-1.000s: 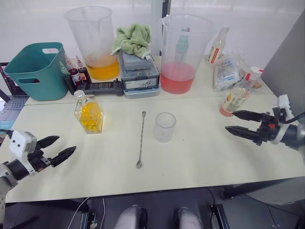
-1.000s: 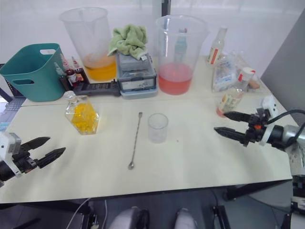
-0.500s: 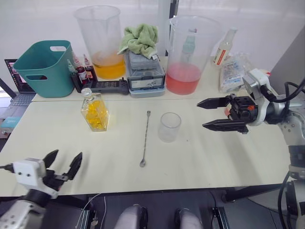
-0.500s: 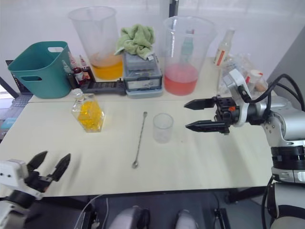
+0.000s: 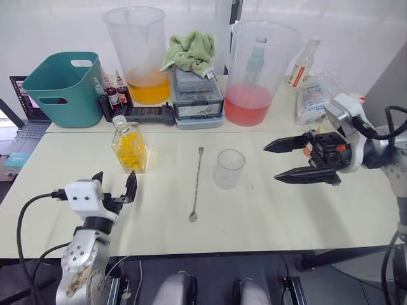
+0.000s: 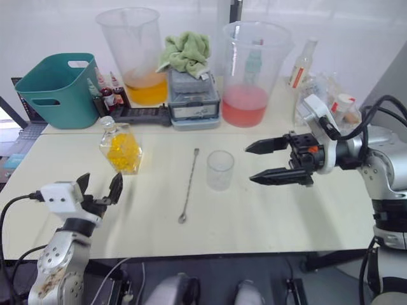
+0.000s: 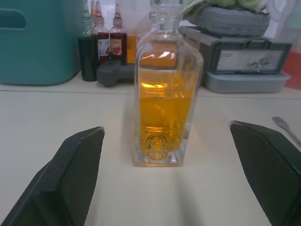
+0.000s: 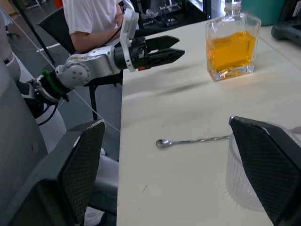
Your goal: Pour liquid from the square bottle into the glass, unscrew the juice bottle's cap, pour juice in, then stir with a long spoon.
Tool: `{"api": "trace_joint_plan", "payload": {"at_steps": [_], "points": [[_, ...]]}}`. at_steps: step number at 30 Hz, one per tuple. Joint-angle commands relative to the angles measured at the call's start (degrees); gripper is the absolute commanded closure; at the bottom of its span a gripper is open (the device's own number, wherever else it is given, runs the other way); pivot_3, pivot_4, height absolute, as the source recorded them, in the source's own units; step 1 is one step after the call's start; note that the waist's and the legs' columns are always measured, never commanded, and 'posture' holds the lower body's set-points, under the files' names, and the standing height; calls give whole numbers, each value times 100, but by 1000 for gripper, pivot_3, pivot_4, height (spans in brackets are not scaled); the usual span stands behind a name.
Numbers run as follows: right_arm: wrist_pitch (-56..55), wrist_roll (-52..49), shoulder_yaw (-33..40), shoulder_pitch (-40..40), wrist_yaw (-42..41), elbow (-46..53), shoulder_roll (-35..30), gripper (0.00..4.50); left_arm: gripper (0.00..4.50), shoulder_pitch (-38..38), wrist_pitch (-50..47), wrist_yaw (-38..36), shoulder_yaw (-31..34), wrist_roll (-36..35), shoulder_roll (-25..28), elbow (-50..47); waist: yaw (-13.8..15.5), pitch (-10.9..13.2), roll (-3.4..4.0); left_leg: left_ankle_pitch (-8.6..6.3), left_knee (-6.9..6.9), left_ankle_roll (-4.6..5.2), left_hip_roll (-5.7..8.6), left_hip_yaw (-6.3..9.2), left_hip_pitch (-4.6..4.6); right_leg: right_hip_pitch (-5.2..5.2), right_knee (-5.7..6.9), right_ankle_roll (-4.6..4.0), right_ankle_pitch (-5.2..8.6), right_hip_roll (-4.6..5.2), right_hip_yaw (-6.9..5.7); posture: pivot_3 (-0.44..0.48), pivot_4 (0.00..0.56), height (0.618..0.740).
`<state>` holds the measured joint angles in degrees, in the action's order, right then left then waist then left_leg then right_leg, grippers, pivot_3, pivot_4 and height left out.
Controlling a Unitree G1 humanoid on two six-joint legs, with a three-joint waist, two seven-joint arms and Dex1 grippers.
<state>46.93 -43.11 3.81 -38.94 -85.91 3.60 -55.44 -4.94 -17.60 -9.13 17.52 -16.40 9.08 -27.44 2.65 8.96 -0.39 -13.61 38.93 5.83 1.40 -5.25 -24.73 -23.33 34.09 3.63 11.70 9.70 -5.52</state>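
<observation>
From the head views, the square bottle point(image 5: 129, 145) stands upright on the desk point(image 5: 267, 210), left of centre, yellow liquid filling most of it and the stopper on. The spoon point(image 5: 196, 184) lies flat with its long axis running near to far, bowl at the near end, between the bottle and the glass point(image 5: 229, 169). The glass stands upright just right of the spoon and looks empty. The left hand point(image 5: 114, 187) is near the desk's near-left edge, fingers spread and pointing toward the bottle, apart from it. The right hand point(image 5: 289, 160) hovers right of the glass, fingers spread one above the other, tips pointing left at the glass without touching. Far back, one jug point(image 5: 137, 54) holds orange liquid and another jug point(image 5: 257, 73) holds pink; a teal bin point(image 5: 57, 89) sits far left.

In the left wrist view, the bottle stands centred between the two spread fingers point(image 7: 70, 179), beyond their tips.

In the right wrist view, the wide-set fingers point(image 8: 82, 165) frame the spoon, with the glass's rim by one finger and the bottle farther off.
</observation>
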Motion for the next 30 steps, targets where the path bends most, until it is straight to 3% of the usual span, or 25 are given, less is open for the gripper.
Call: {"api": "trace_joint_plan", "payload": {"at_steps": [1,9,14,25,26,30], "points": [[92,-204,454,157,131,288,-219,24,0,370,-116,90,-87,63,131,230,2,1,-1,0,0,0,0,0,0,0,0,0,0,0,0,0,150,740],[407,-538,882,544,488,647,-425,24,0,1040,-327,121,-234,77,317,668,8,2,-4,10,1,-16,-1,1,-2,2,0,1,-1,0,-1,0,150,740],[527,-719,1147,768,845,978,-474,24,0,1947,-535,187,-338,216,583,1357,38,5,-9,19,1,-31,-5,2,-9,-4,0,-4,-7,-7,-6,0,150,740],[479,-861,1307,926,1115,1129,-537,24,0,2685,-364,377,-238,243,576,2200,24,11,-20,18,2,-29,-3,0,-11,-3,-1,3,-12,-5,-4,0,150,740],[468,-869,1299,925,1135,1128,-533,0,545,2725,-318,402,-232,256,574,2248,22,11,-20,18,2,-29,-3,0,-11,-3,-2,3,-12,-5,-4,0,150,740],[431,-880,1242,904,1210,1132,-508,0,1671,2849,-200,478,-242,296,538,2349,28,13,-22,19,2,-30,-4,-1,-11,-4,-1,3,-12,-5,-4,0,150,740]]}}
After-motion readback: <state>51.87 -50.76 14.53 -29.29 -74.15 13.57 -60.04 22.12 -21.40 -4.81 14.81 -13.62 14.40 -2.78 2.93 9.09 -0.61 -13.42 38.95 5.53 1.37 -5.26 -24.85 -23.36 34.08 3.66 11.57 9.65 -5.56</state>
